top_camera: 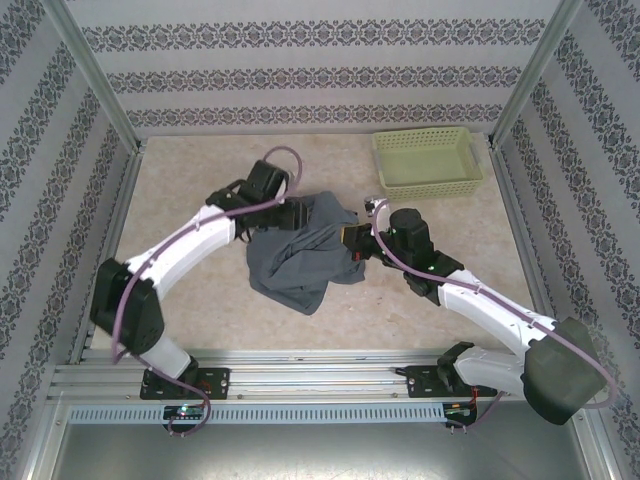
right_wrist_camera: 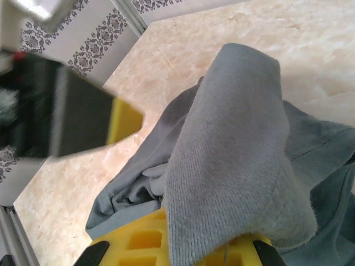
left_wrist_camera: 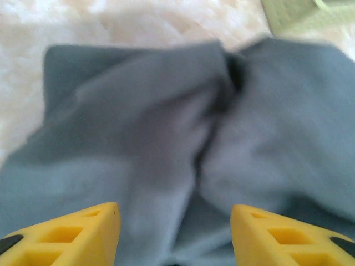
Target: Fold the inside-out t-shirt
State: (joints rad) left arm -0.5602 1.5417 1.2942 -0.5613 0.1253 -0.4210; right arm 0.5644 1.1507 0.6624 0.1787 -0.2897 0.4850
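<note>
The shirt (top_camera: 300, 255) is lying bunched, near-left of the basket (top_camera: 425, 162). The right gripper (right_wrist_camera: 183, 244) is pinching its basket-side fold; the left gripper (left_wrist_camera: 175, 213) is hovering open above it. The cloth is looking soft and limp (probably light), so hems or corners are offering the surest hold.

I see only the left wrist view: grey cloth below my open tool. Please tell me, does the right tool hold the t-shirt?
Observer: Yes. The right tool is shut on a fold of the t-shirt, and the cloth drapes over it.
Operator: Is the t-shirt lying flat?
Observer: No. In the top view it is a crumpled heap in the middle of the table.
Operator: What is the green thing in my corner?
Observer: A light green basket at the far right of the table, apart from the t-shirt.
</note>
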